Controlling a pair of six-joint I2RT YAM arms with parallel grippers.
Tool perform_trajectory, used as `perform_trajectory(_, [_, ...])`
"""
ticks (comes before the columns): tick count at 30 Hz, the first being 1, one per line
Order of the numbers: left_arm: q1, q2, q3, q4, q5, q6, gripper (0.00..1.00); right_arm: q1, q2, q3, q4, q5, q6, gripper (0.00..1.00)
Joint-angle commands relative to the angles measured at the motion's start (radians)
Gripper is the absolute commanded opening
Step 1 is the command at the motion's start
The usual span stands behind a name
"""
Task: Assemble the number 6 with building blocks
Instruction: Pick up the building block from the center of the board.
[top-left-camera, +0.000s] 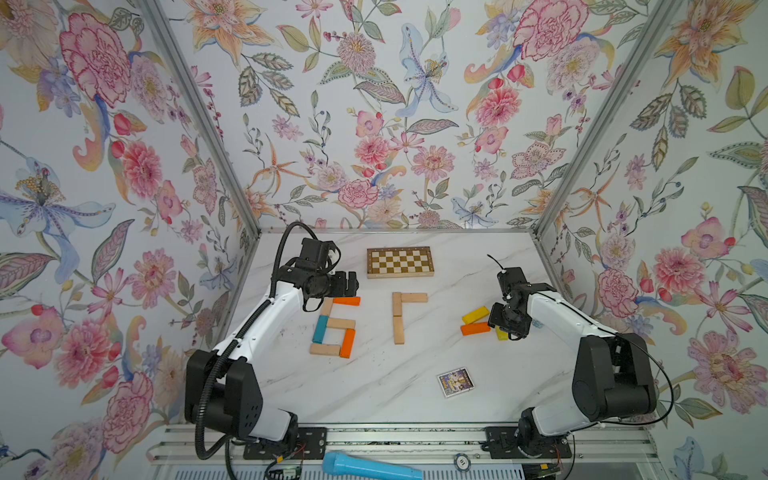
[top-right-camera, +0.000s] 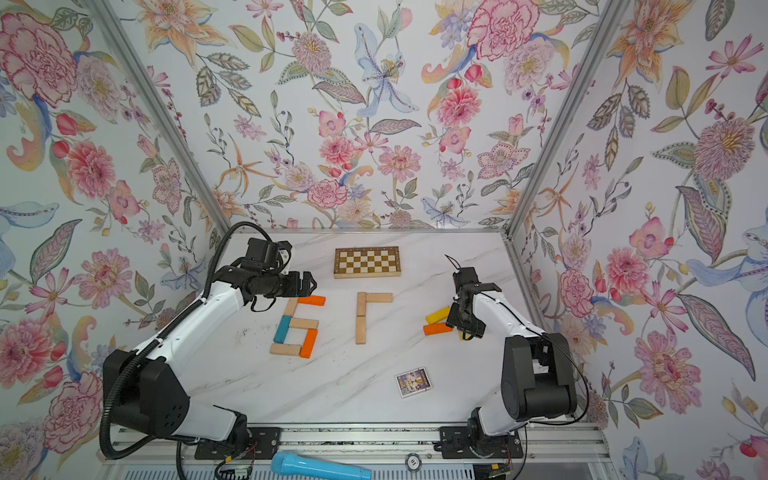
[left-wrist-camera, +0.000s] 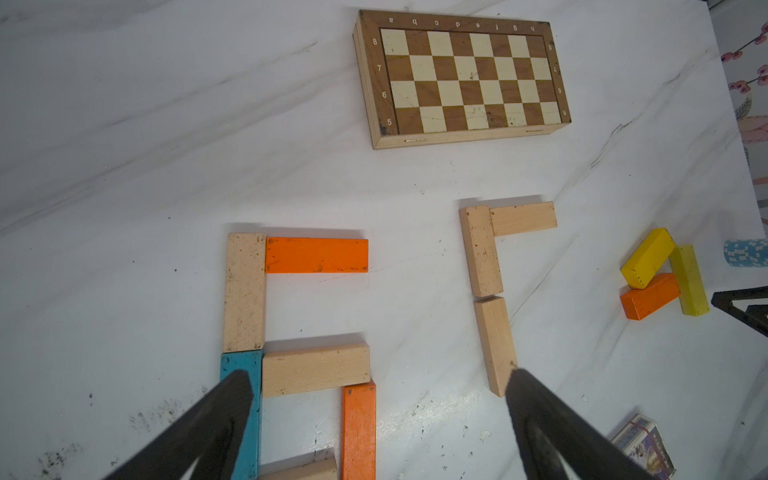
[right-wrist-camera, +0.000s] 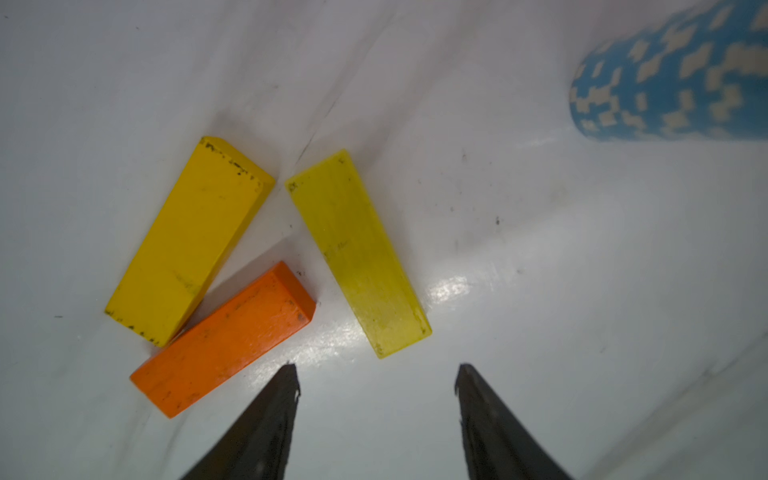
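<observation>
The building blocks lie in three groups on the desk (top-left-camera: 374, 395). A finished six (top-left-camera: 340, 323) lies on the left arm's side, with a teal block (top-left-camera: 320, 328) in its stem. A part-built figure (top-left-camera: 398, 309) of three plain bars lies at the middle: two in a column, one across the top. Three loose blocks lie on the right arm's side: a deep yellow block (right-wrist-camera: 187, 241), an orange block (right-wrist-camera: 224, 336) and a pale yellow block (right-wrist-camera: 357, 253).

The right hand (right-wrist-camera: 378, 370) is released, with nothing between the jaws, poised just beside the near ends of the orange and pale yellow blocks. The left hand (left-wrist-camera: 379, 372) is released wide and empty, above the finished six.

Hazards:
1. The deep yellow block lies beside one end of the orange block. Lifting the orange block first may slide it.
2. The pale yellow block lies skewed to the jaw line. Closing without turning the wrist would likely catch its corners and spin it away.
3. A blue-and-white chip stack (right-wrist-camera: 673, 83) stands upright near the loose blocks. A nudge may topple it.
4. The plain bars merely abut, and the lower column bar sits slightly askew. A block pushed in sideways would shift them.
5. A low sweep of the left hand would scatter the finished six.
</observation>
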Motion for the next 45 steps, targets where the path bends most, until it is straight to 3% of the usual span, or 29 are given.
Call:
perform_trajectory(1, [-0.008, 0.014, -0.010, 0.006, 0.017, 0.014, 0.99, -0.030, 0.029, 0.037, -0.003, 0.020, -0.165, 0.63])
perform_trajectory(10, [-0.007, 0.031, -0.007, 0.004, 0.020, 0.013, 0.99, -0.049, 0.124, 0.103, 0.000, -0.036, -0.318, 0.60])
perform_trajectory(22, [-0.007, 0.046, -0.007, 0.002, 0.017, 0.013, 0.99, -0.049, 0.244, 0.135, 0.007, -0.048, -0.355, 0.56])
perform_trajectory(25, [-0.007, 0.044, -0.006, 0.000, 0.015, 0.014, 0.99, -0.048, 0.288, 0.153, 0.005, -0.052, -0.351, 0.50])
perform_trajectory(29, [-0.007, 0.041, -0.005, -0.001, 0.008, 0.013, 0.99, -0.048, 0.315, 0.168, -0.008, -0.069, -0.325, 0.28])
perform_trajectory(31, [-0.007, 0.042, -0.002, -0.003, 0.008, 0.013, 0.99, -0.045, 0.301, 0.188, -0.038, -0.048, -0.288, 0.17])
perform_trajectory(38, [-0.006, 0.033, 0.010, -0.011, -0.001, 0.001, 0.99, 0.020, 0.095, 0.288, -0.162, 0.023, -0.077, 0.16])
perform_trajectory(41, [-0.006, 0.016, 0.013, -0.013, -0.016, -0.013, 0.99, 0.060, -0.011, 0.277, -0.141, 0.010, 0.125, 0.15])
perform_trajectory(45, [-0.006, -0.014, 0.017, -0.017, -0.037, -0.030, 0.99, 0.168, -0.112, 0.174, -0.005, -0.010, 0.490, 0.18])
